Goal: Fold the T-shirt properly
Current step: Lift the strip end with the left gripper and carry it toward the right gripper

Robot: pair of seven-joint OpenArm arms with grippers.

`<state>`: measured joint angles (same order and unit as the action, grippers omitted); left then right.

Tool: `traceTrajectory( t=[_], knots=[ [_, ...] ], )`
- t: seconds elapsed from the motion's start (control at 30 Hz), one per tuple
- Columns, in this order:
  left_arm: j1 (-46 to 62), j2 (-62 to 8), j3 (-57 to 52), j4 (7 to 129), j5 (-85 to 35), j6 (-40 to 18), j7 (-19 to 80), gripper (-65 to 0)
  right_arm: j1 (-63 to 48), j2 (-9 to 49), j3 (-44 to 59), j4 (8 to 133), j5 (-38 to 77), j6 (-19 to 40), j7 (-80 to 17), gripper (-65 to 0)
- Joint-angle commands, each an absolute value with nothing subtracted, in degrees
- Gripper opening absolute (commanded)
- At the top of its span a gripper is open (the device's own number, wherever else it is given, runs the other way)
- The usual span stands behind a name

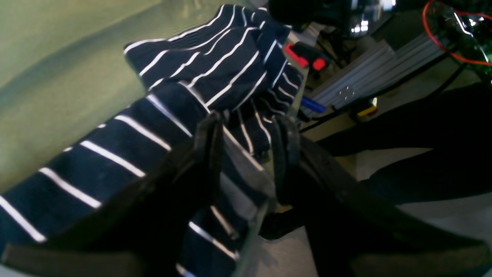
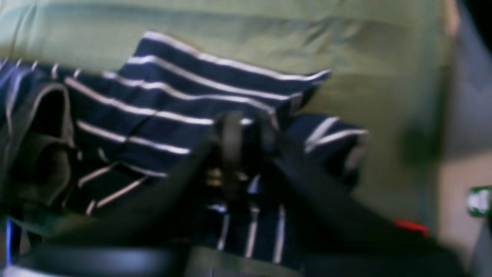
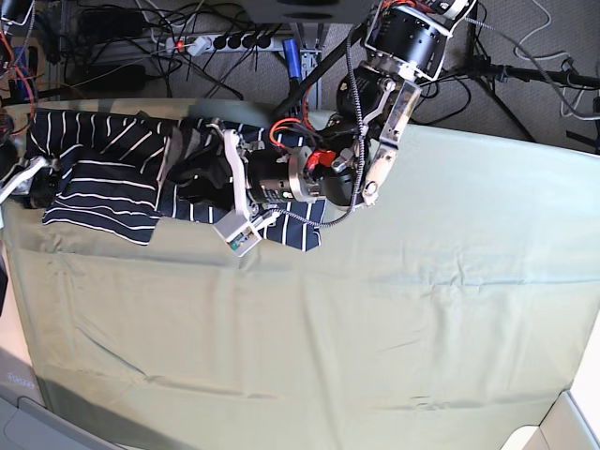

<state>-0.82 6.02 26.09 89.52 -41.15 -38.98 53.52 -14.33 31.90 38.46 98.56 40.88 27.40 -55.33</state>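
Observation:
The T-shirt (image 3: 103,173), dark navy with thin white stripes, lies bunched at the far left corner of the pale green cloth (image 3: 375,328). My left gripper (image 3: 187,178) reaches into its right part. In the left wrist view the left gripper (image 1: 248,134) has a fold of the T-shirt (image 1: 215,57) between its narrowly parted fingers. My right gripper (image 3: 37,183) is at the shirt's left edge. In the blurred right wrist view the right gripper (image 2: 248,130) has its fingers close together on the T-shirt (image 2: 173,100).
The green cloth (image 1: 57,77) covers the table. The far edge runs just behind the shirt. Beyond it are a power strip and cables (image 3: 216,42), an aluminium frame (image 1: 365,73) and a red-and-black part (image 1: 307,57). The left arm (image 3: 384,122) hangs over the table's far middle.

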Motion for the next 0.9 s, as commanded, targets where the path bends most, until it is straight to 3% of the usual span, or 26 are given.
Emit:
traceTrajectory(
  t=[0.0,0.03,0.1,0.47,0.87],
  knots=[
    [-2.1,6.9,26.2,90.6,-43.1,-40.0,52.3,-40.7,-13.5,33.3,40.7,99.3,41.4,28.4,-54.0,-36.9],
    [-2.1,6.9,26.2,90.8,-43.3,-40.0,52.3,-40.7,-13.3,33.3,42.4,99.2,41.4,28.3,-54.0,-30.7],
    [-2.1,6.8,26.2,91.7,-43.2,-40.0,52.6,-40.7,-13.4,33.8,45.1,98.8,41.4,28.3,-54.2,-24.8],
    [-2.1,4.6,22.2,92.5,-43.3,-40.0,55.1,-40.7,-11.6,37.3,45.1,78.0,45.9,29.2,-53.6,-24.4],
    [-2.1,1.7,19.7,92.5,-45.2,-40.0,55.4,-40.7,-10.8,34.7,36.1,75.9,46.9,29.8,-53.6,-24.5]
  ],
)
